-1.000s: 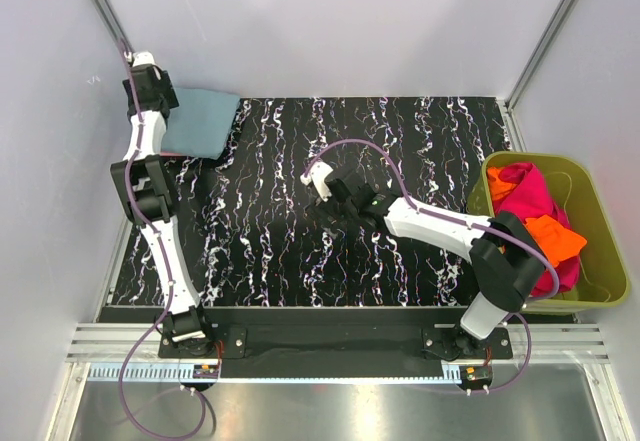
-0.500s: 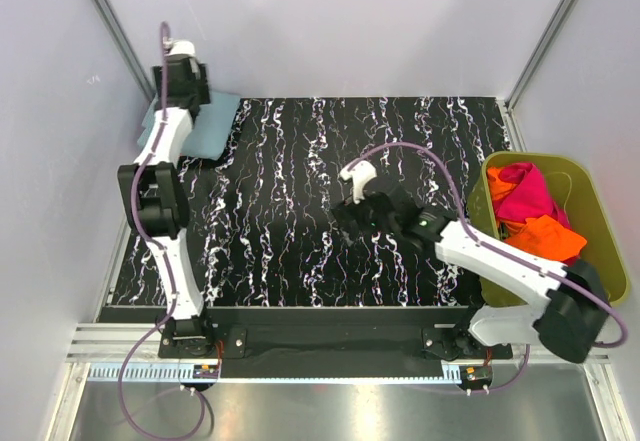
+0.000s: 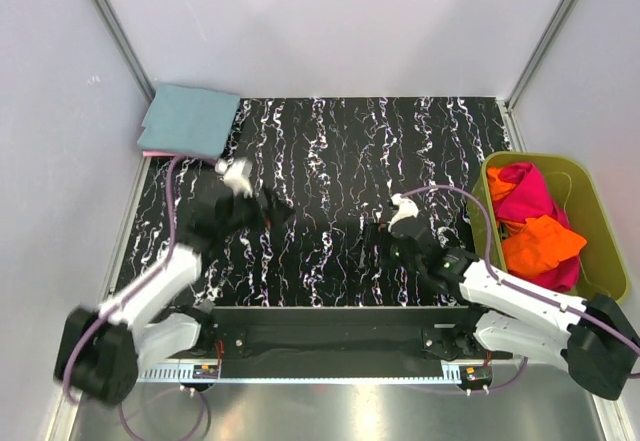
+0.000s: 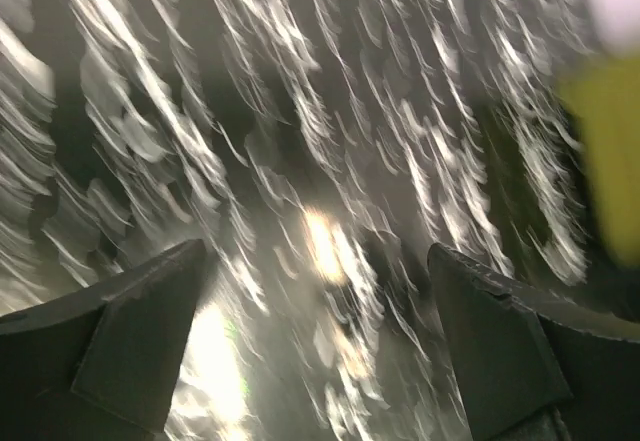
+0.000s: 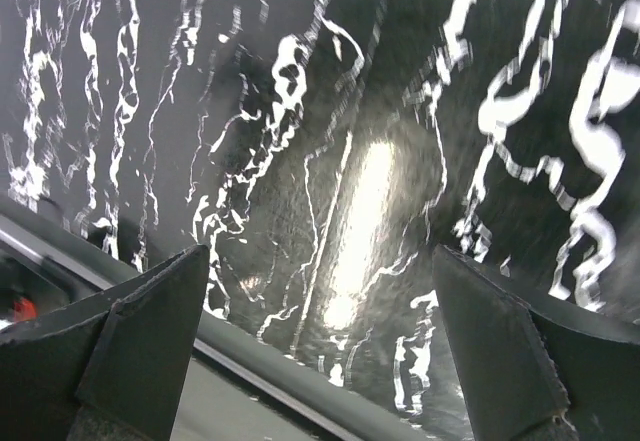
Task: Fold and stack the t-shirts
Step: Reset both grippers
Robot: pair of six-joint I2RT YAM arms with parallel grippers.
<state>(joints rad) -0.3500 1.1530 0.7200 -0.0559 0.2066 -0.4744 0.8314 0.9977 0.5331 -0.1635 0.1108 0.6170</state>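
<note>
Now one folded grey-blue shirt (image 3: 185,119) lies in the far left corner of the counter (image 3: 330,161). The left pincer (image 4: 315,256) and right pincer (image 5: 320,251) are wide open, holding nothing. Next, probably, one must fetch a pink shirt (image 3: 525,196) from the tub (image 3: 600,261).

Grippers: two. I carry the left gripper (image 3: 262,209) and the right gripper (image 3: 376,243), each with two fingers (image 5: 130,351).
Table (image 3: 330,141): one.
Tub (image 3: 603,261): one.
Shirts in the far-left stack: two, a grey-blue shirt (image 3: 187,119) over a pink shirt (image 3: 160,153).
Shirts in the tub: one magenta shirt (image 3: 528,199), and orange cloth (image 3: 540,243) that shows as two patches. I cannot tell whether that is one shirt or two.
</note>
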